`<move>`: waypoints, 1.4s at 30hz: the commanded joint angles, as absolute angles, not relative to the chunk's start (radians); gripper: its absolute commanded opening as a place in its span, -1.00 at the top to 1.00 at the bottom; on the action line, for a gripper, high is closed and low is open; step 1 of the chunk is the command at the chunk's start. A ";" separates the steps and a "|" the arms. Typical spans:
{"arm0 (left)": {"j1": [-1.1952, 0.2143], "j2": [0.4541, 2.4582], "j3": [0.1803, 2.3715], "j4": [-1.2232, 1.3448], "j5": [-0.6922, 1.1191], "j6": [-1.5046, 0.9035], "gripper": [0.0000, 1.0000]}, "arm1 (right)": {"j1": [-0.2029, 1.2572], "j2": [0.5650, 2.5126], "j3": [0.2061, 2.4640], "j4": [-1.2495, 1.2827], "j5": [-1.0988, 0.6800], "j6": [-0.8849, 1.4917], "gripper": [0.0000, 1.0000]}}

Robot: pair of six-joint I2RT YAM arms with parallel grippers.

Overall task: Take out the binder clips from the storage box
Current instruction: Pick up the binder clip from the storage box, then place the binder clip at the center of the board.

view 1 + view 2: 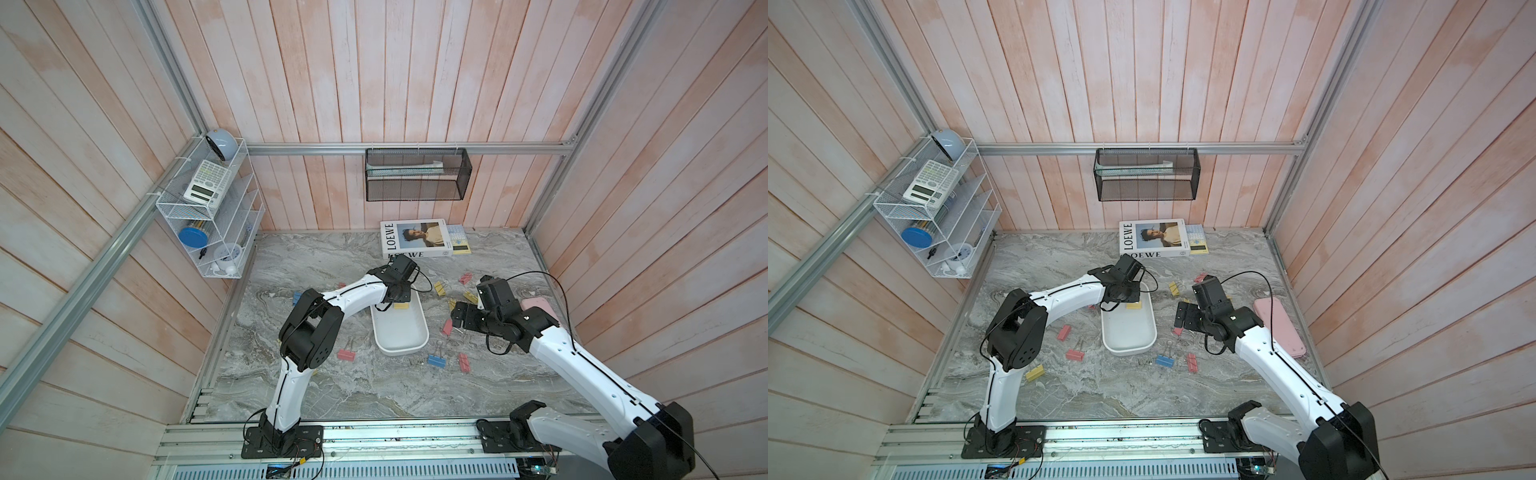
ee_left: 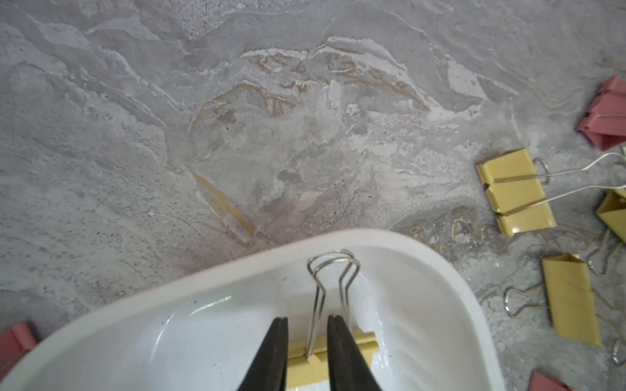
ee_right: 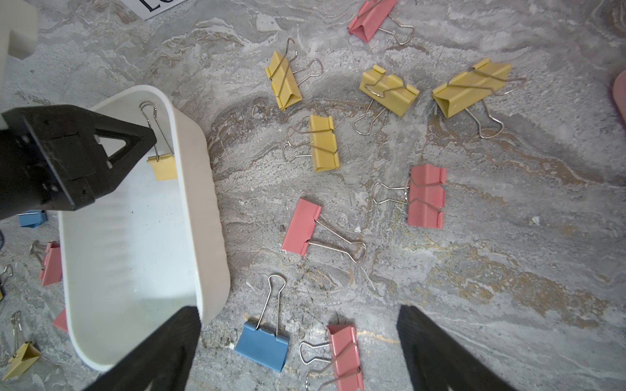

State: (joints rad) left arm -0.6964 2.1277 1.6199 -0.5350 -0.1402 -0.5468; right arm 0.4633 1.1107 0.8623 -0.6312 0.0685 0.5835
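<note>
The left arm (image 1: pixel 353 296) and right arm (image 1: pixel 582 370) have white shells, black joints, thin black cables.

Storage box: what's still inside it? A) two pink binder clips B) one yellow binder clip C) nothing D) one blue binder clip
B: a single yellow binder clip lies at one end of the storage box, with the left gripper down at its wire handles; no other clip shows inside.

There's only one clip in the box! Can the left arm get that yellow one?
Probably yes. The left gripper is down inside the storage box, straddling the wire handles of the yellow clip, and nothing looks to be blocking it.
</note>
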 commanded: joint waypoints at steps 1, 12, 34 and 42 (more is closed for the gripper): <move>-0.701 2.167 1.648 -0.539 -0.160 -0.539 0.54 | 0.459 1.116 0.861 -0.644 0.057 0.568 -0.96; -0.703 2.162 1.651 -0.537 -0.164 -0.546 0.93 | 0.455 1.105 0.859 -0.649 0.056 0.565 -0.96; -0.759 1.475 1.076 -0.615 -0.232 -0.758 1.00 | 0.471 1.195 0.918 -0.579 0.017 0.578 -0.96; -0.857 1.294 0.817 -0.625 -0.240 -0.899 1.00 | 0.521 1.184 0.925 -0.595 0.082 0.607 -0.96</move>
State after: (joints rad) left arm -0.8333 1.3312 0.8696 -0.6151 -0.2169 -0.8207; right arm 0.5037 1.1904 0.8986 -0.5900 0.0399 0.5850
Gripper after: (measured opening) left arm 0.062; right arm 0.979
